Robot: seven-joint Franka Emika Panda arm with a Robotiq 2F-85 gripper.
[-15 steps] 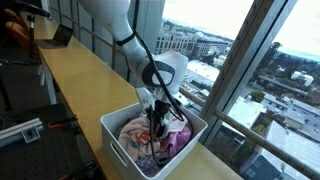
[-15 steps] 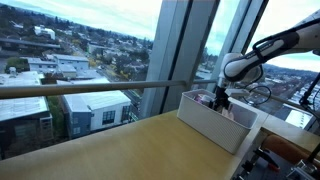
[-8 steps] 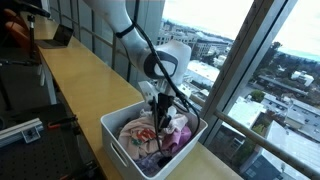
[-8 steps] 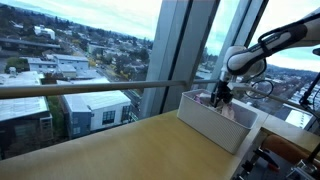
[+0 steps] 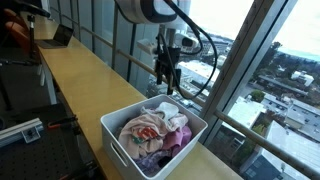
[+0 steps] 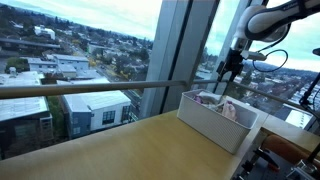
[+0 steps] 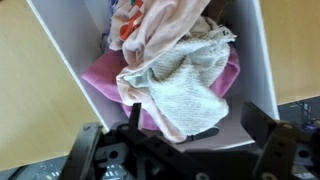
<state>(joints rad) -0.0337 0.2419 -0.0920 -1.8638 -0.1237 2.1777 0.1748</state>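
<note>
A white bin (image 5: 120,142) on the long wooden counter holds a heap of clothes (image 5: 152,133) in pink, cream, white and purple. My gripper (image 5: 166,82) hangs open well above the bin's far side, with nothing between its fingers. In an exterior view the gripper (image 6: 230,68) also shows raised above the bin (image 6: 212,122). Looking down, the wrist view shows the bin's wall (image 7: 262,70), a pale knit cloth (image 7: 185,82) lying on pink fabric (image 7: 100,80), and my gripper (image 7: 190,135) spread wide over them.
The wooden counter (image 5: 75,70) runs along tall windows. A laptop (image 5: 60,36) sits at its far end. A black metal frame (image 5: 20,130) stands beside the counter. A handrail (image 6: 90,88) crosses the window.
The gripper has opened, let go of the clothes in the bin and risen well above it. The clothes lie settled in the bin.
</note>
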